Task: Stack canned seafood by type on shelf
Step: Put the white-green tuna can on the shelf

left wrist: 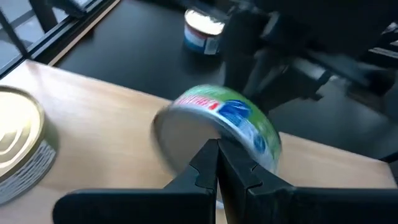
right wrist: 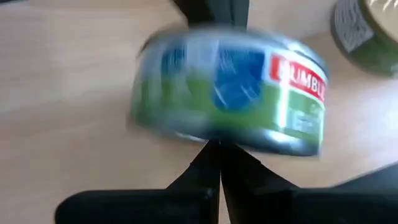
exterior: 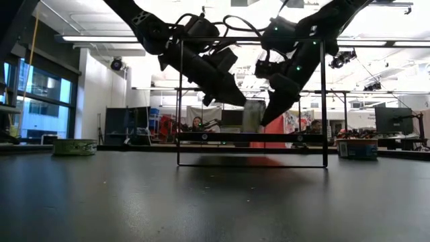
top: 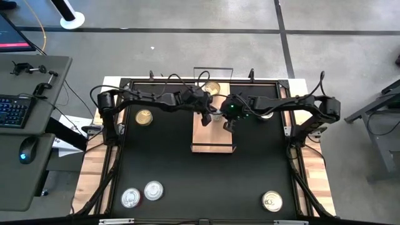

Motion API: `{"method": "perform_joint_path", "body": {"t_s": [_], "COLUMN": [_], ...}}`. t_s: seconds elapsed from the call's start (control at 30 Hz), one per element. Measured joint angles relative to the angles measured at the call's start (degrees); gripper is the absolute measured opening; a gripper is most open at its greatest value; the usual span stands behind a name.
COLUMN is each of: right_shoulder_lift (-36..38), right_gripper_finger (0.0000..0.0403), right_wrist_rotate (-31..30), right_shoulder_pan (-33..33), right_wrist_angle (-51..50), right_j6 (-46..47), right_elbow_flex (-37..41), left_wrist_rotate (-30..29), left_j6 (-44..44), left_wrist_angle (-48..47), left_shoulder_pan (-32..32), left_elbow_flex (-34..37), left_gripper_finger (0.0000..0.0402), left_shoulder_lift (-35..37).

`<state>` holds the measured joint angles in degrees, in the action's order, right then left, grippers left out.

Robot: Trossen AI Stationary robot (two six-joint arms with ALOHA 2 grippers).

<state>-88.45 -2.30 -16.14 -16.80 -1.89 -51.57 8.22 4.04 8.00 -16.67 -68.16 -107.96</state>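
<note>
Over the far half of the shelf (top: 213, 132), the two arms reach in from opposite sides and meet, forearms nearly level, wrists bent down toward the wood. The left claw (top: 206, 117) comes from the left side of the bench (top: 187, 181); its fingers (left wrist: 205, 168) are pressed together, tips just before a green-labelled tin (left wrist: 233, 121) that stands tilted on the plank. The right claw (top: 227, 122) comes from the right, likewise clenched with its fingers (right wrist: 217, 165) touching, tips at the lower edge of the same tin (right wrist: 230, 90). Neither claw holds anything; whether the tips actually touch the tin cannot be told. In the low view both claws slope down toward each other inside the shelf's wire frame, left (exterior: 235, 97) and right (exterior: 269, 114), tips near but apart.

A gold-lidded tin (top: 211, 88) sits at the shelf's far end, beside the green one. Another gold tin (top: 144, 117) lies on the bench left of the shelf. Two silver tins (top: 142, 194) rest touching at the near left corner, one silver tin (top: 272, 200) at the near right.
</note>
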Motion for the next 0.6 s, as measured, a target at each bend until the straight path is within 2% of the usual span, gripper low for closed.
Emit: {"method": "perform_joint_path", "body": {"t_s": [0.3,0.43,0.6], "right_shoulder_lift": [-1.29,-0.8,-0.82], "right_gripper_finger": [0.0,0.0,0.0], "right_wrist_rotate": [1.9,-0.79,-0.78], "right_shoulder_pan": [0.0,-0.02,-0.4], "right_wrist_angle": [2.51,-4.69,-10.52], "right_j6": [0.27,-2.89,-6.06], "right_elbow_flex": [-0.01,-2.02,-4.39], "left_wrist_rotate": [-0.44,0.27,-0.26], "left_j6": [0.22,0.28,0.28], "left_wrist_angle": [2.3,2.52,2.57], "left_shoulder_pan": [0.86,1.05,1.03], "left_elbow_flex": [0.09,0.09,0.02], "left_gripper_finger": [0.0,0.0,0.0], "left_shoulder_lift": [0.04,0.04,0.07]}}
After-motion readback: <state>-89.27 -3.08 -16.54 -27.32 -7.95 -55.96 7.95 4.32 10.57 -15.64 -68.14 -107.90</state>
